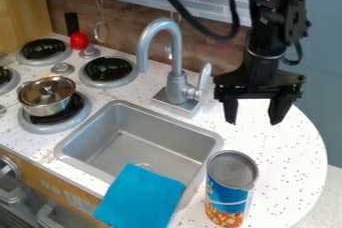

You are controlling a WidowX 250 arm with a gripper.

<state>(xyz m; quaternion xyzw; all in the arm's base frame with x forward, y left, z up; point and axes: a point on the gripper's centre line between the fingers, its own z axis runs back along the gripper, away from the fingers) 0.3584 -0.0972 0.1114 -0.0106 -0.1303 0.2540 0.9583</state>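
Tool [252, 121] released, fingers spread, nothing between them. It hangs over the right part of the desk [288, 149], right of the faucet [176, 84]. Can [227, 192] upright on the desk, just beside the sink's [143, 134] right edge. Blue cloth [141, 197] draped over the sink's near edge. Lidded pot [47, 97] on a burner [75, 118], left.

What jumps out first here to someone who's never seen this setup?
Probably the bright blue cloth, draped over the sink's near edge, and the tall can with a blue and orange label standing on the counter just right of it. Next, the black gripper, hanging open over the counter right of the faucet. Then the shiny lidded pot on a left-hand burner.
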